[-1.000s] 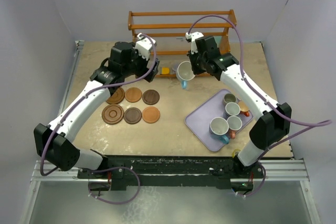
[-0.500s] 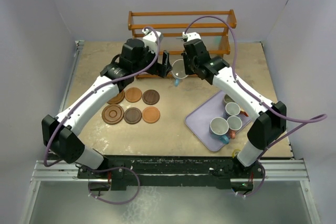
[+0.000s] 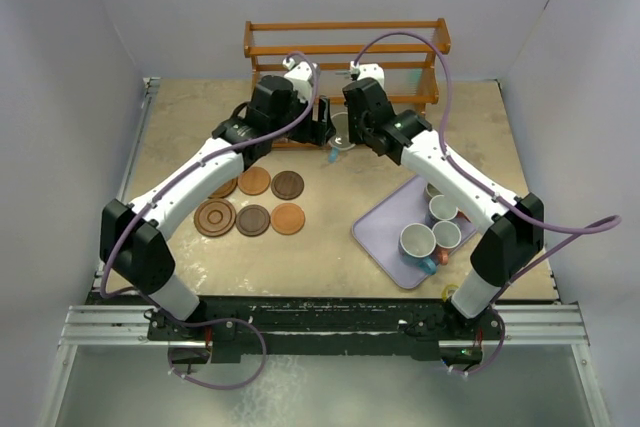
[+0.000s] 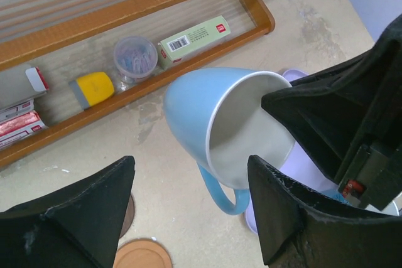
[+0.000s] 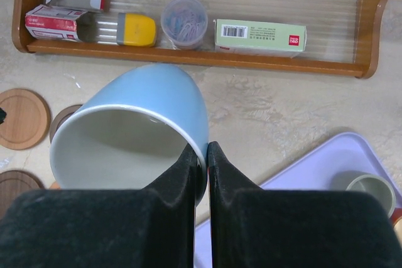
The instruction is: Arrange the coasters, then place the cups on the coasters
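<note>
Pinching right fingers (image 5: 229,183) hold the blue cup (image 5: 160,92).

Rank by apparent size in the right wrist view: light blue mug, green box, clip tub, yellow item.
1. light blue mug, though it is nearest the camera, which inflates it
2. green box
3. clip tub and yellow item: too alike to rank

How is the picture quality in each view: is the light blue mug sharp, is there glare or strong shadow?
Left wrist view: the light blue ceramic mug is sharp, without glare; the black left fingers close to the lens look slightly soft. Right wrist view: the mug's rim is clear; the black right fingers are dark, with little detail. Top view: even light, soft shadows, the mug small.
</note>
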`<state>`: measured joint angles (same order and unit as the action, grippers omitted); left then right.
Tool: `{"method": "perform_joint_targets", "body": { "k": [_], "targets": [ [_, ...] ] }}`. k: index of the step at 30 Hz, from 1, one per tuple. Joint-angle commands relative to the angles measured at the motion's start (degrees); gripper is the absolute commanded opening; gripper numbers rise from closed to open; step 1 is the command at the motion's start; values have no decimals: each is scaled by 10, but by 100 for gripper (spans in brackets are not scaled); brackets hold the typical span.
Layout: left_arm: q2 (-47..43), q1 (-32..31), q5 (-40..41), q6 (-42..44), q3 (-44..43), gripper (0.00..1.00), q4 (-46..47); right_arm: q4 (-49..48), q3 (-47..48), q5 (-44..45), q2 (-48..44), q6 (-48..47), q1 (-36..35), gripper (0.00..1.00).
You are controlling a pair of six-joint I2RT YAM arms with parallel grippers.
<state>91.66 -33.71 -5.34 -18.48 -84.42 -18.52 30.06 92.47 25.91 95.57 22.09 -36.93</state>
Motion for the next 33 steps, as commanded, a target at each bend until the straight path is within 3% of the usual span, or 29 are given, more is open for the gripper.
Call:
{"method": "perform_joint_targets", "body": {
  "k": [1,25,33],
  "targets": [
    [4,-5,16,-20,-29,68,30,-38,32,31,-26,31,-7,0],
    [56,-12,39,-33,-51,46,12,-23,51,51,-28,53,-39,0],
    [63,-11,34,-29,-60,29,11,-27,53,22,-26,45,-49,0]
  ]
}}
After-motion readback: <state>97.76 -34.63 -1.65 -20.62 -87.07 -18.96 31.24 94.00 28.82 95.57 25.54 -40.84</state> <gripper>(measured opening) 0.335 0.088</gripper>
